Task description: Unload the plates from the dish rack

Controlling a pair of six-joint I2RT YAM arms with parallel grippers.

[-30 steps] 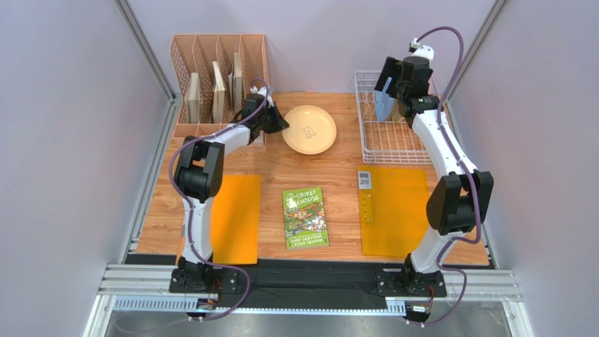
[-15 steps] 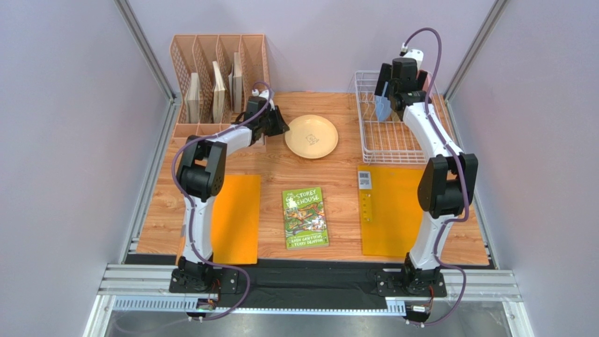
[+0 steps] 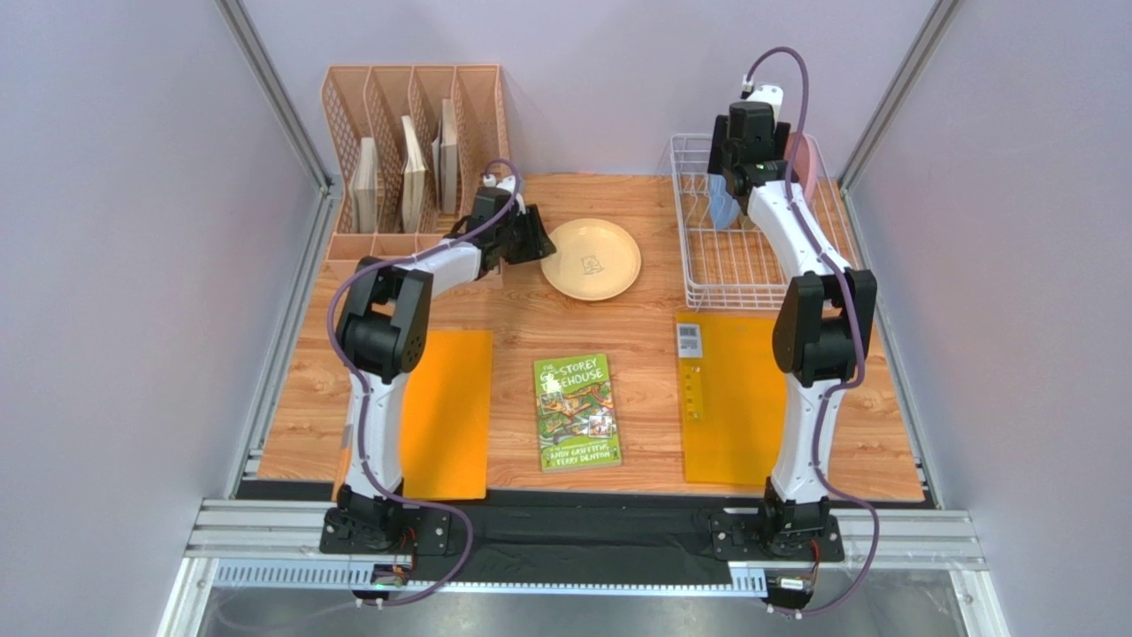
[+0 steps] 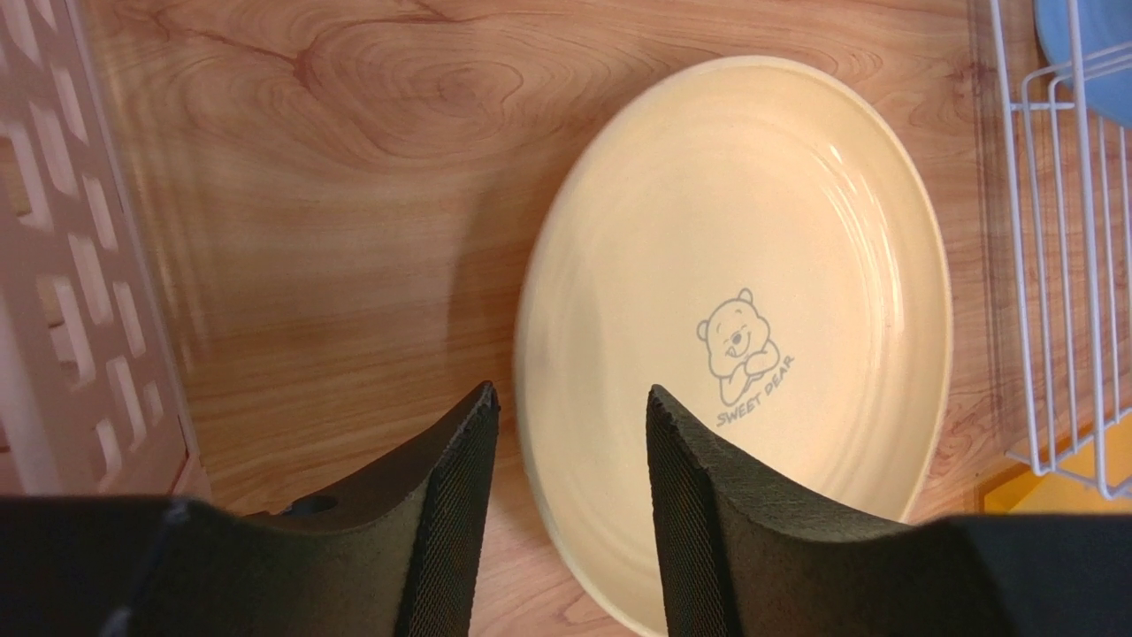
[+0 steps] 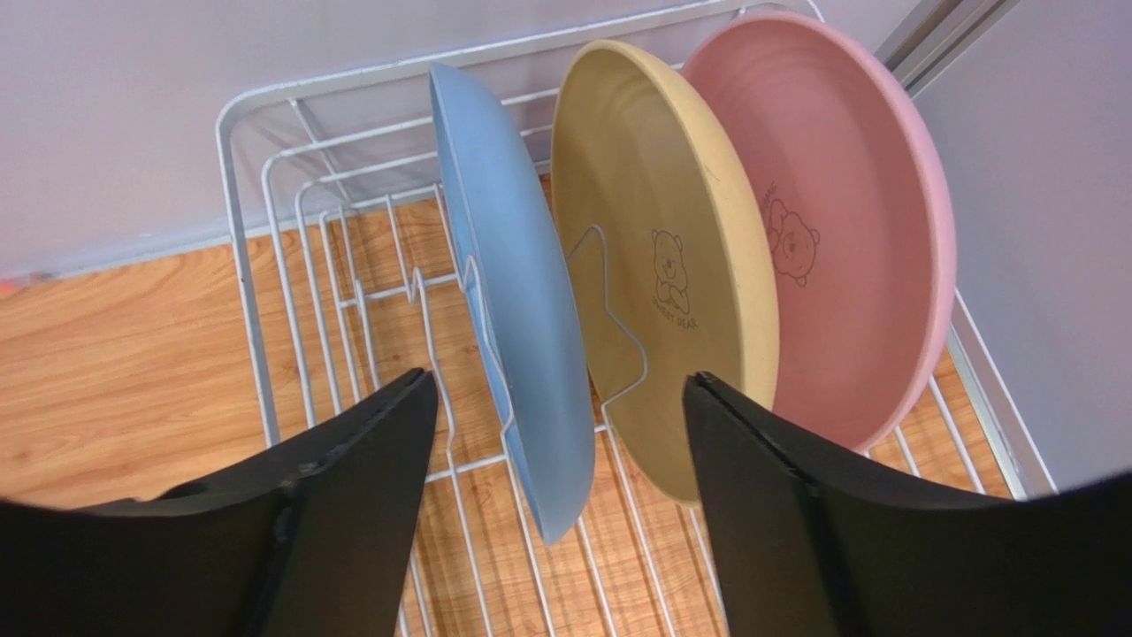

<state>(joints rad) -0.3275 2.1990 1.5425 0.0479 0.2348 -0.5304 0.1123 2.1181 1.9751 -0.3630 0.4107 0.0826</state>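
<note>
A cream plate (image 3: 591,259) (image 4: 744,332) lies flat on the wooden table, left of the white wire dish rack (image 3: 704,272) (image 5: 273,252). My left gripper (image 3: 536,246) (image 4: 569,412) is open, its jaws either side of that plate's left rim without touching it. Three plates stand on edge in the rack: a blue plate (image 5: 525,332) (image 3: 722,206), a tan-yellow plate (image 5: 664,266) and a pink plate (image 5: 837,239) (image 3: 803,159). My right gripper (image 3: 731,179) (image 5: 558,382) hangs open over the rack. The blue plate's edge sits between its jaws, untouched.
A pinkish slotted organizer (image 3: 412,146) holding books stands at the back left, beside the left arm. A green book (image 3: 577,412) lies at centre front between two orange mats (image 3: 445,412) (image 3: 744,398). A barcode label and a ruler (image 3: 692,394) rest on the right mat.
My left gripper has opened and let go of the cream plate, which now rests on the table slightly further right. The right arm swung left over the rack, its jaws narrowing a little.
</note>
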